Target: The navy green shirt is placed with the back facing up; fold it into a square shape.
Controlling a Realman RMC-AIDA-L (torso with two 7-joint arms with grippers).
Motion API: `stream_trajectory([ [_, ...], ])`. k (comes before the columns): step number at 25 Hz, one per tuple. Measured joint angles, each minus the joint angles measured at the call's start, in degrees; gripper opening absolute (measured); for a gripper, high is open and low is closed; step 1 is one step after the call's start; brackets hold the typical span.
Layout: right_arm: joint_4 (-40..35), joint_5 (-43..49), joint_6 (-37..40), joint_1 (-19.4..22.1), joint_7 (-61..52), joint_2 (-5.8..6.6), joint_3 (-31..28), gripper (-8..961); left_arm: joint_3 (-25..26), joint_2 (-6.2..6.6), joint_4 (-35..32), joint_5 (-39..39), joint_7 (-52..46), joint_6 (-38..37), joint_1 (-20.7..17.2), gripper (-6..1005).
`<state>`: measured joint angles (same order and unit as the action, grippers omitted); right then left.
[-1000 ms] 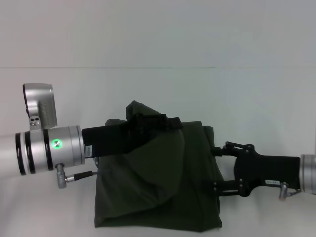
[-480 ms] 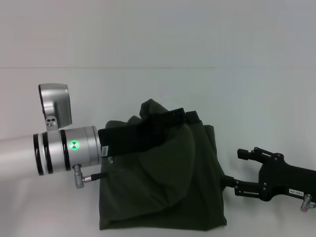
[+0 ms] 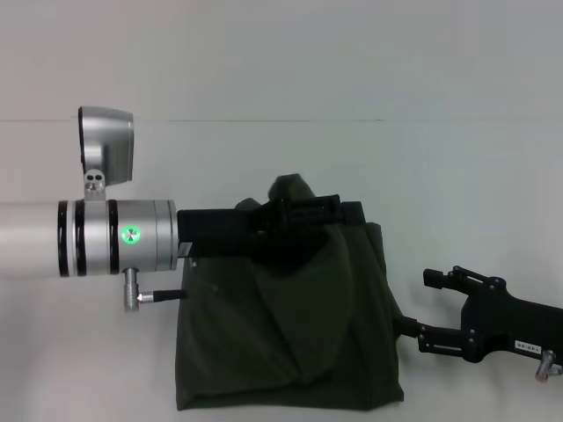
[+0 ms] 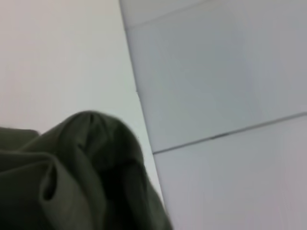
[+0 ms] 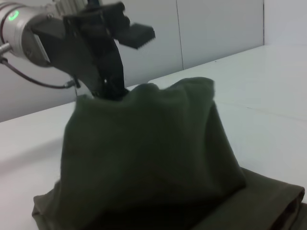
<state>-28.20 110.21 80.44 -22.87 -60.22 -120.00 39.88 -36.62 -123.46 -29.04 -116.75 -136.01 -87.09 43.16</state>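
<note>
The navy green shirt [image 3: 290,343] lies partly folded on the white table [image 3: 466,176], plain side out. My left gripper [image 3: 303,215] is open at the top of a raised fold of the cloth over the shirt's middle, and the fabric drapes down like a tent. The right wrist view shows that gripper [image 5: 108,88] open at the top of the lifted fold [image 5: 144,158]. The left wrist view shows bunched cloth [image 4: 72,182] only at its lower left. My right gripper [image 3: 427,306] is open and empty, low at the shirt's right edge.
The white table stretches to a pale wall behind. The left arm's silver wrist [image 3: 114,237] with a green light reaches in from the left, well above the table.
My left gripper has opened and moved a little to the right. My right gripper drew back to the right off the shirt's edge, then stayed still.
</note>
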Motion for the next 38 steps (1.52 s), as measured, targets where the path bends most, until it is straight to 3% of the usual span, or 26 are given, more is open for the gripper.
stream_trajectory([
  [8,0.12,0.00,-0.02,0.02,0.01,0.03,0.03,918,-2.01,-0.46,-0.72,0.07,-0.05,-3.01,3.36,878],
  [12,0.17,0.00,0.07,0.40,-0.16,0.07,-0.29,918,-2.73,-0.45,-0.64,0.57,0.23,-3.28,3.31,877],
  [15,-0.12,0.00,1.57,1.19,-1.02,0.28,-3.03,918,-2.44,0.20,-1.84,3.64,2.14,-5.13,1.56,877],
  [21,-0.71,0.08,7.05,1.29,-8.31,1.66,-7.97,918,-2.49,3.72,-3.57,8.19,14.73,-12.98,-3.65,876],
  [23,-1.29,0.20,8.49,0.74,-11.13,1.82,-7.76,919,-2.51,4.08,-3.61,8.12,16.58,-13.71,-4.30,876],
  [25,-2.54,0.28,9.69,0.08,-13.30,1.61,-7.46,919,-2.88,5.25,-3.81,7.71,24.69,-15.35,-7.67,875],
  [28,-4.90,0.43,12.85,-0.87,-12.52,0.59,-6.11,919,-3.74,6.09,-4.00,7.03,29.04,-15.09,-9.99,875],
  [32,-4.82,0.44,14.33,-2.51,-5.30,-0.07,-3.09,920,-3.94,6.59,-5.32,4.88,35.19,-14.04,-12.31,875],
  [38,-2.43,0.50,9.32,-3.44,2.08,-0.05,3.02,920,-4.08,5.82,-6.43,0.62,39.08,-6.00,-15.28,874],
])
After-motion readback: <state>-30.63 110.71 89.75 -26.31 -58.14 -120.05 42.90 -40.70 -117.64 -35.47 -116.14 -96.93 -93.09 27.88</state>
